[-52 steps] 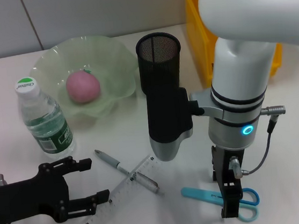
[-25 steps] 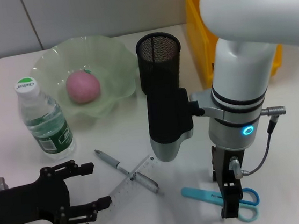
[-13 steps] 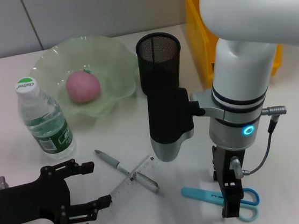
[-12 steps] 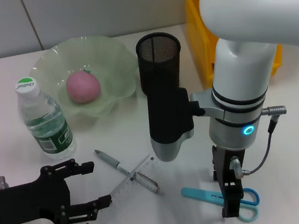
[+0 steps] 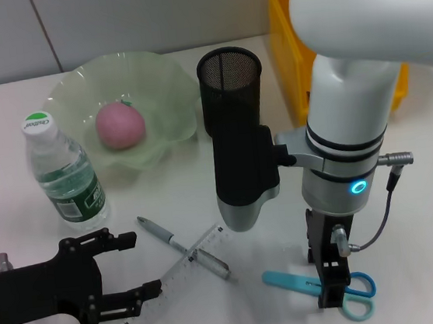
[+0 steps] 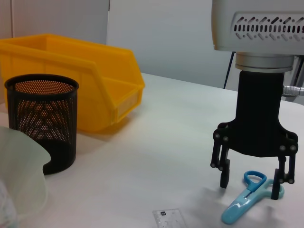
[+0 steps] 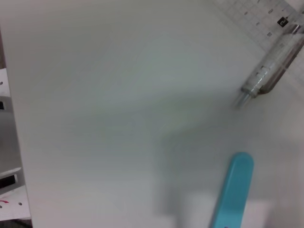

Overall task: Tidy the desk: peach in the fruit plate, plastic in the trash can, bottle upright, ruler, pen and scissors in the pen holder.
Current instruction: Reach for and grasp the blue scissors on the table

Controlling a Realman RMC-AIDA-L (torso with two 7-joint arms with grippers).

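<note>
Blue scissors (image 6: 247,200) lie between the right gripper (image 6: 250,178)'s wide-open, empty jaws; next, close. Left gripper (image 5: 124,275) gapes empty beside the ruler (image 5: 179,277).

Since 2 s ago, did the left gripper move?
No. The left gripper stayed at the ruler.

pen holder (image 5: 230,90): black mesh, upright | peach (image 5: 120,126): pink, in green fruit plate (image 5: 162,82) left of holder | bottle (image 5: 63,173): upright | pen (image 5: 183,247) crossing clear ruler (image 5: 176,277) | scissors (image 5: 313,285): blue, flat, in front of holder
</note>
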